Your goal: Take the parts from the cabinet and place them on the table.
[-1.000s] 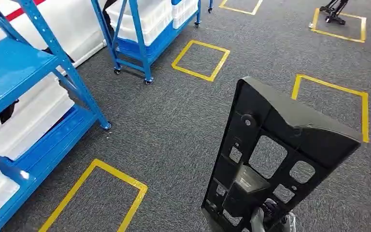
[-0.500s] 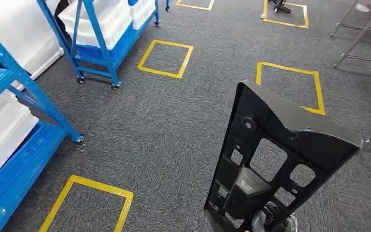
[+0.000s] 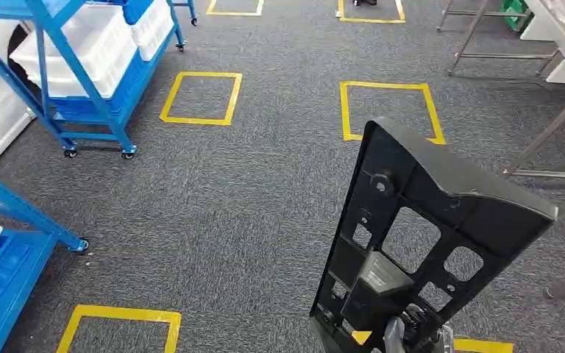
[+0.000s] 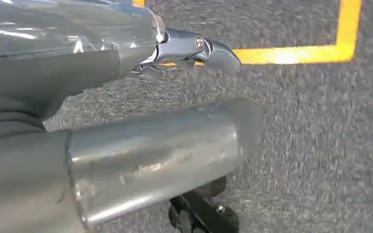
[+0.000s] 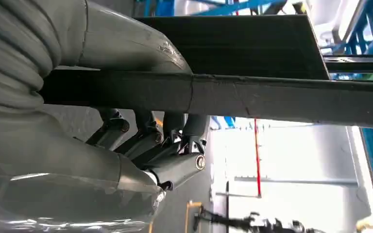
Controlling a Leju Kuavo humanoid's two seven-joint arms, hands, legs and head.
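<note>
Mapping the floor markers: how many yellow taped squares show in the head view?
6, some cut off: top left, top centre, middle left, middle right, bottom left, and one mostly hidden behind the black part at.

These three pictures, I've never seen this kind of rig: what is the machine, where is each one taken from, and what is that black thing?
It is a walking humanoid robot with two silver arms ending in many-fingered hands. The wide picture comes from its head camera, looking forward and down at a grey carpet marked with yellow tape squares. Blue shelving racks holding white bins stand on the left, and a metal table's legs on the right. The other two pictures come from cameras at the wrists, so they look turned. The right hand holds a black plastic part with cut-out holes, upright; its fingers wrap around the part's edge. The left hand hangs above the carpet and holds nothing; whether its fingers are spread or curled is unclear.
</note>
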